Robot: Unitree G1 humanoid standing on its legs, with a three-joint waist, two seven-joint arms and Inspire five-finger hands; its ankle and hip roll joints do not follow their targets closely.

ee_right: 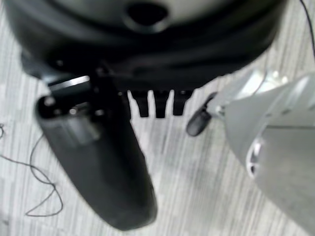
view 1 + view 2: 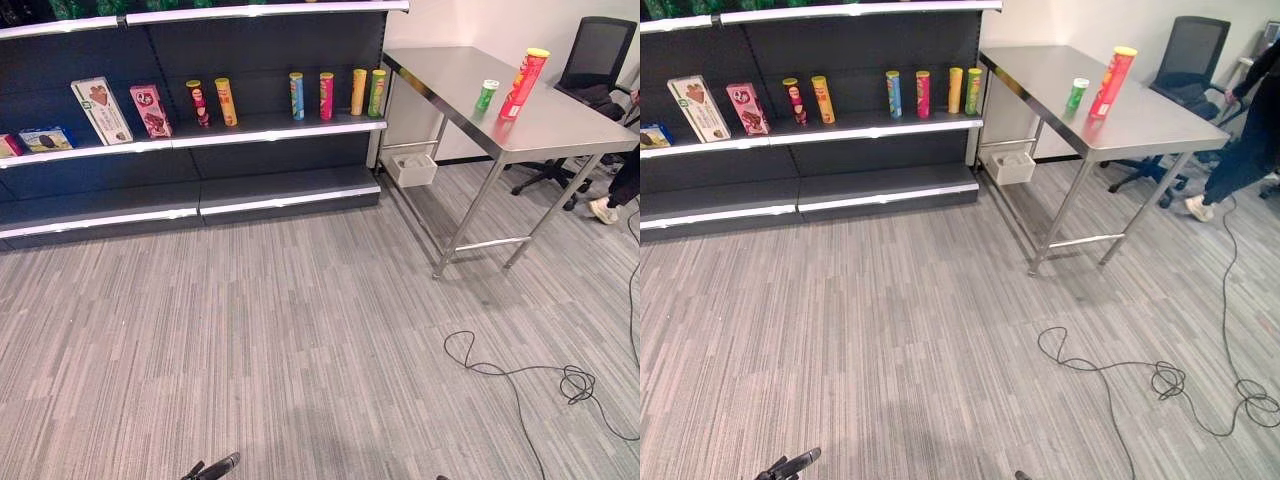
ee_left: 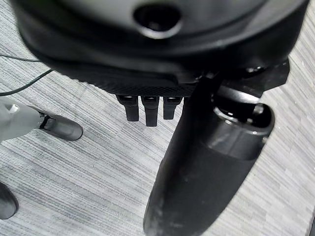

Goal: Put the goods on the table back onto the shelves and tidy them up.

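On the steel table [image 2: 560, 125] at far right, two goods waiting to be shelved: a tall red can [image 2: 523, 84] with a yellow lid and, just beside it on its left, a short green can [image 2: 486, 95]. Both upright, long axes vertical, lids up. Close together but, as far as can be made out at this range, probably not touching.

Well apart from them, at far left, the dark shelf [image 2: 250, 130], already carrying a row of cans [image 2: 326, 96] standing upright and some boxes [image 2: 101, 110] leaning further left. Gaps in that row wide enough, by the look of it, for two more.

Left hand [image 3: 206, 167] hanging low over the carpet, fingers straight and relaxed, holding nothing. Right hand [image 1: 98, 162] likewise slack and empty above the floor. Neither anywhere near the table.

Risks from here:
- Tall red can top-heavy in proportion, so likely to topple if nudged high up or gripped off-centre, then roll off the smooth tabletop.
- Green can close enough to be knocked over by a reach for its neighbour.
- Standing cans on the shelf liable to fall like dominoes if a new one goes in tilted or too fast.
- Office chair [image 2: 590, 60] and a person [image 2: 1250, 140] at the far right of the table, so little room for a wide approach on that side.
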